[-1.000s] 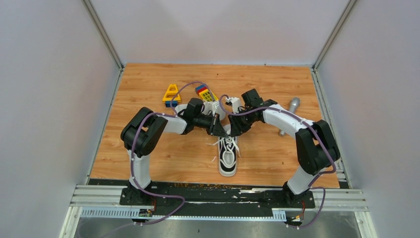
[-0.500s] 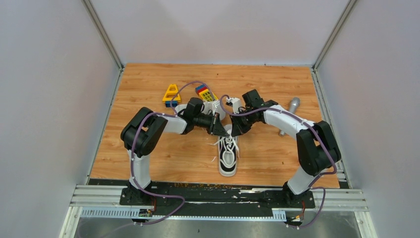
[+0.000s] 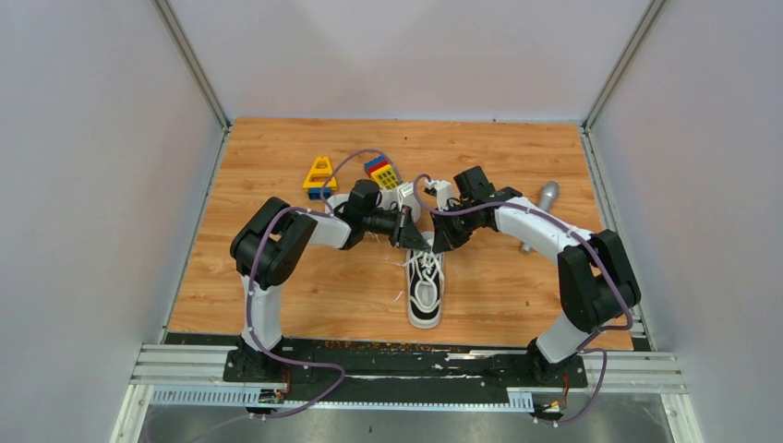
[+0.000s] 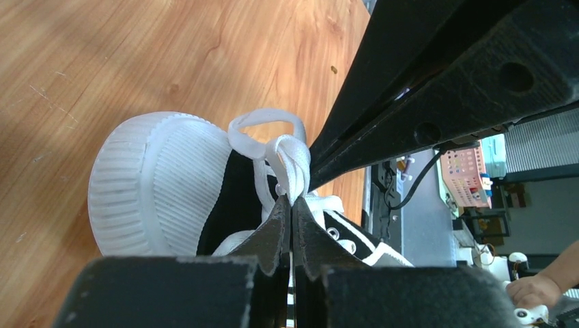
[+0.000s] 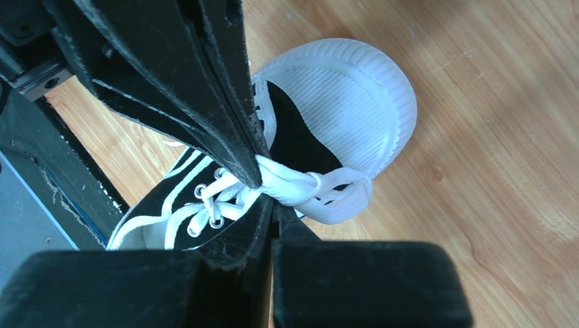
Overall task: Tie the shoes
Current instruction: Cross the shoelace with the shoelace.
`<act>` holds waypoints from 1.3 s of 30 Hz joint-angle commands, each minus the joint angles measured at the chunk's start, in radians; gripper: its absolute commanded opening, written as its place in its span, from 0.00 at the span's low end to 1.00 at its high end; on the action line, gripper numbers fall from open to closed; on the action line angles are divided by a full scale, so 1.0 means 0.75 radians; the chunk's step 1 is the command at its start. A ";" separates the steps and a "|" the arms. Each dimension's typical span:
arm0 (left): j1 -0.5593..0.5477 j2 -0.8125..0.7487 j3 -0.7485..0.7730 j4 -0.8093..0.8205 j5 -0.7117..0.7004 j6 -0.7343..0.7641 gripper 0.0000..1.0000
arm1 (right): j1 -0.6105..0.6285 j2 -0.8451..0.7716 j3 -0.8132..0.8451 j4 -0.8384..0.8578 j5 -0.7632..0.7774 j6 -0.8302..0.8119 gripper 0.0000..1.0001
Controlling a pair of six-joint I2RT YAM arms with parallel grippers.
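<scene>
One black shoe (image 3: 425,293) with a white toe cap (image 4: 157,184) lies mid-table, toe away from the arms' bases. Both grippers meet over its laces. My left gripper (image 3: 421,242) (image 4: 291,201) is shut on a strand of white lace (image 4: 290,160) that forms a small loop above the toe cap. My right gripper (image 3: 437,244) (image 5: 273,203) is shut on the bunched lace (image 5: 293,184) right beside it, and a loop (image 5: 345,203) hangs out toward the toe. The two sets of fingers nearly touch. A second shoe (image 3: 399,197), mostly white from above, lies behind the left wrist, partly hidden.
Yellow toy blocks (image 3: 319,175) and a multicoloured block (image 3: 382,173) sit at the back, left of centre. A grey metal cylinder (image 3: 545,198) lies at the right. A purple cable arcs over each wrist. Side walls and a rail frame bound the wooden table (image 3: 277,295).
The right gripper has shut on the lace. Both grippers have drawn slightly back from the shoe's throat, lifting the lace.
</scene>
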 commanded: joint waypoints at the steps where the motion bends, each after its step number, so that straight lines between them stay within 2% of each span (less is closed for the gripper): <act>1: -0.003 -0.004 0.055 -0.015 -0.009 0.037 0.00 | -0.002 0.019 0.025 0.053 0.070 0.040 0.00; 7: -0.002 -0.051 0.050 -0.166 -0.048 0.127 0.00 | -0.001 0.062 0.055 0.050 0.148 0.074 0.00; 15: -0.011 -0.048 0.025 0.028 0.028 0.006 0.00 | -0.002 0.085 0.087 0.046 0.152 0.088 0.00; 20: -0.023 -0.008 0.078 0.035 0.022 -0.037 0.00 | -0.001 0.083 0.083 0.035 0.157 0.085 0.00; 25: -0.037 0.015 0.146 -0.177 -0.077 0.054 0.00 | 0.000 0.077 0.088 0.021 0.180 0.098 0.00; 28: -0.050 0.018 0.199 -0.447 -0.190 0.207 0.00 | 0.001 0.067 0.112 -0.020 0.209 0.100 0.00; 33: -0.052 0.021 0.225 -0.582 -0.280 0.282 0.00 | -0.002 0.049 0.119 -0.072 0.276 0.103 0.00; 39: -0.052 0.013 0.219 -0.603 -0.306 0.306 0.00 | -0.005 0.011 0.119 -0.092 0.258 0.112 0.00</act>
